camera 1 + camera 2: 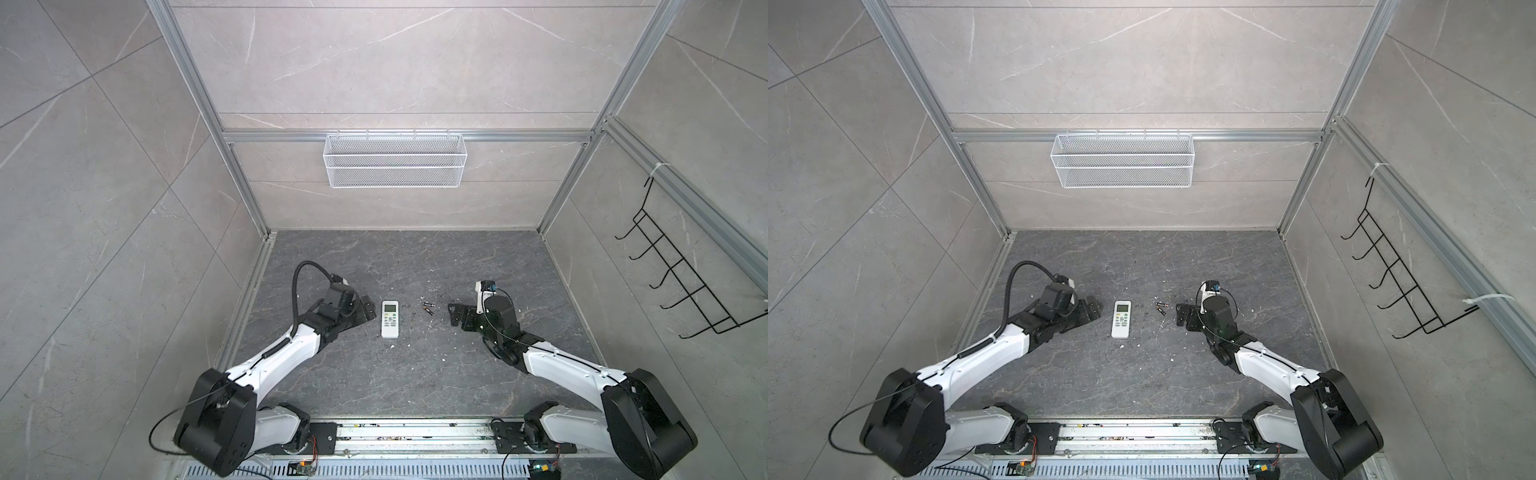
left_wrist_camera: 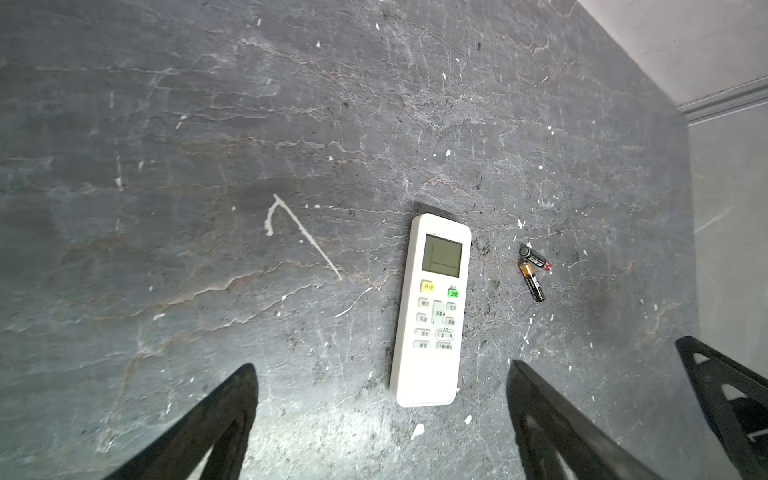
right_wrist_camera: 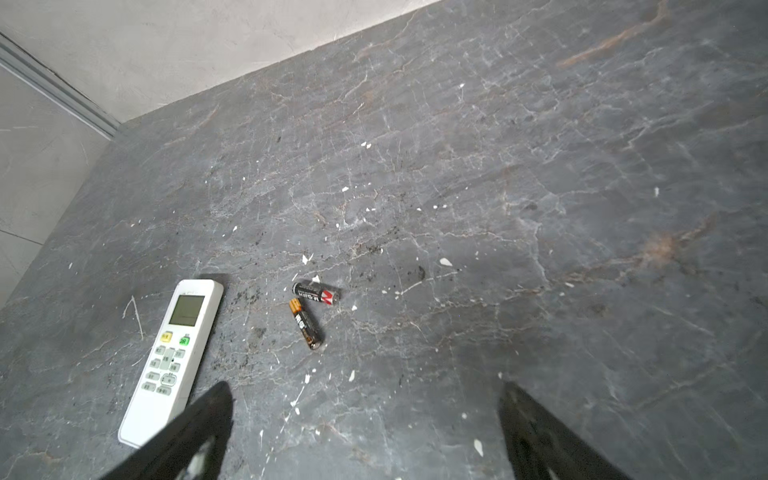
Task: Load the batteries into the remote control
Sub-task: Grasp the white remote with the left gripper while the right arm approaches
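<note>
The remote control [image 1: 390, 319] lies flat and face up on the dark stone table [image 1: 415, 374], display toward the far side. The batteries [image 1: 428, 309] lie loose just to its right. The left gripper [image 1: 369, 312] sits low just left of the remote with its claw spread and nothing in it. The right gripper [image 1: 453, 316] sits to the right of the batteries, also spread wide and empty.

The buttons face upward, so the battery bay is probably on the hidden underside and the handset likely needs turning over. It is thin and flat against smooth stone, so a finger that fails to get under an edge could simply push it toward the batteries. The cells are round and close together. Closing on one may nudge the other and send it rolling. White specks [image 3: 445, 262] scattered around could also stop a finger seating cleanly.

In both top views the batteries are mere dark slivers. The right wrist view shows them [image 3: 311, 316] forming a narrow V, one with an orange band and one with a red mark. Whether their near ends touch is unclear. The left wrist view shows the remote's [image 2: 432, 311] blank display and its yellow and green keys. Only the top views show how the two arms flank the items.
</note>
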{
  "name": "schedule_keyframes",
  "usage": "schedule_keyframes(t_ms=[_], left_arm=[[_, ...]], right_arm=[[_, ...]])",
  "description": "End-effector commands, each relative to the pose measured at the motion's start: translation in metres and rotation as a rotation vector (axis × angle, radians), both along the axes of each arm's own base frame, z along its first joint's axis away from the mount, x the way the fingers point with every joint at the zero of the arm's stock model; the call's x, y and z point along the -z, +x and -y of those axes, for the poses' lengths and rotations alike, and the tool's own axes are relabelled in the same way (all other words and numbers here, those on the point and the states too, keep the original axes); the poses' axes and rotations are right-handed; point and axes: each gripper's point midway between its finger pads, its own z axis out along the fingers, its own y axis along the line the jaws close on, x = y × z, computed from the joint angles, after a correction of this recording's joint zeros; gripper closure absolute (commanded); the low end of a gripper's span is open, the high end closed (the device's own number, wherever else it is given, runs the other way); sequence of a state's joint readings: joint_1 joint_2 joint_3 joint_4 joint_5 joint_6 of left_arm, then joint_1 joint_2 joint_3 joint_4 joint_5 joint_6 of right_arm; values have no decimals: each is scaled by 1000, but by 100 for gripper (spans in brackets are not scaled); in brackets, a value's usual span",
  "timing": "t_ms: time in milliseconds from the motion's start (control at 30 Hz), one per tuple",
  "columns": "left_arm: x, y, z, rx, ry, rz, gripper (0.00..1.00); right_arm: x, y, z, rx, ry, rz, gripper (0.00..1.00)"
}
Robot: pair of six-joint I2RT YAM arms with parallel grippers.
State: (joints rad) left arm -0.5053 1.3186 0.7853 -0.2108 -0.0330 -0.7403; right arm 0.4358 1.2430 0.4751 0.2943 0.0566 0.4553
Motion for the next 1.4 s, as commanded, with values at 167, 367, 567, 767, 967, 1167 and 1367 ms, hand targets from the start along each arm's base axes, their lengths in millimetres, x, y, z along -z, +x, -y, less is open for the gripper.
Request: schedule_keyframes(t_ms=[167,367,567,767,967,1167,1367], left_arm=[[12,19,49,124,213,-94,14],[31,24,67,221,393,-162,14],[52,29,74,253,488,-218,12],[63,34,77,267,506,-231,12],[72,37,83,292,519,-253,11],[85,37,88,295,499,-267,13],[82,38,92,267,447,-244,24]], right_arm=[[-16,15,18,135,12,117,1],[-19,7,20,132,21,107,1],[-26,6,8,57,32,119,1],[-22,7,-1,6,25,97,1],[-20,6,-4,-13,25,92,1],[-21,6,2,19,21,94,1],[-16,7,2,29,29,83,3]])
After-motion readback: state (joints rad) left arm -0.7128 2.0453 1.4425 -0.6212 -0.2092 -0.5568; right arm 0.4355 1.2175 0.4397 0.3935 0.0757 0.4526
